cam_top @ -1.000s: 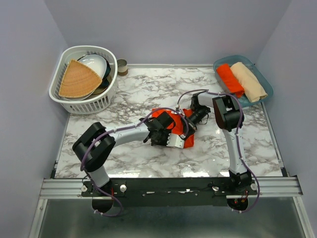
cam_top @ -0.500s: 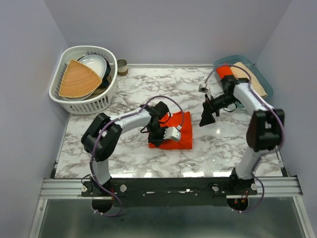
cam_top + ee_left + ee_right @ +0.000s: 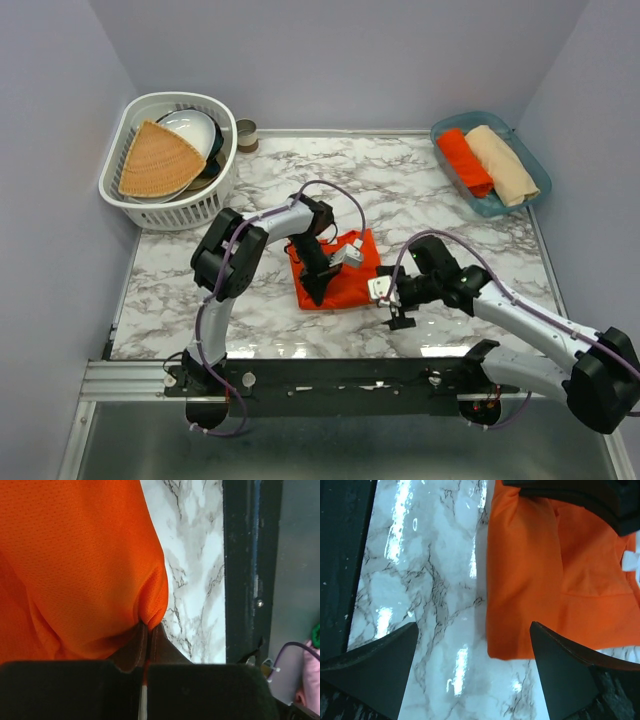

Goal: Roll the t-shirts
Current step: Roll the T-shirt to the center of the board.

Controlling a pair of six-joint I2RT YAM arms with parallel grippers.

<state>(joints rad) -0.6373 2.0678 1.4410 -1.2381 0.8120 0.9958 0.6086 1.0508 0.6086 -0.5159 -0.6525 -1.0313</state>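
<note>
Well, nearest us on the marble table the folded t-shirt lies flat, by our reckoning not yet rolled; far off, a rolled t-shirt already sits beside a tan roll in the blue bin. Our right gripper stands wide apart at the flat shirt's near corner, holding nothing; just beyond, our left gripper is pinched tight on a fold of that cloth.

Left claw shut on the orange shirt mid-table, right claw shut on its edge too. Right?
Not quite. The left claw is shut on the orange shirt, but the right claw is open, not shut on it: the right wrist view shows its fingers spread wide beside the shirt's corner, gripping nothing.
</note>
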